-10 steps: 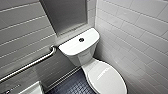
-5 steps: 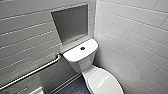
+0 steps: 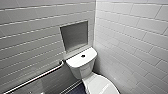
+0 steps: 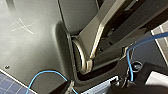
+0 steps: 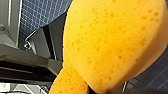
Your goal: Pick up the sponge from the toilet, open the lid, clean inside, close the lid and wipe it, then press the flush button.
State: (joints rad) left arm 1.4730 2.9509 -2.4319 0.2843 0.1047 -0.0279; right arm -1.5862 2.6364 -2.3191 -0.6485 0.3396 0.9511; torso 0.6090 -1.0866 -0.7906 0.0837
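Observation:
The white toilet stands in the corner of two tiled walls in the head view, its lid down over the bowl. The dark round flush button sits in the middle of the tank top. In the right wrist view the orange sponge looms large and close to the camera, pinched narrow at one end where my right gripper is shut on it. The left wrist view shows grey parts of the robot's own body and a blue cable, with nothing held.
A metal grab bar runs along the left wall beside the tank. A grey recessed niche sits in the wall above the tank. The right tiled wall stands close to the bowl. Dark blue tiled floor shows at the toilet's base.
The whole head picture has shifted: the toilet now sits lower in it and the wall above takes more room, so the camera has moved. The toilet itself has not moved.

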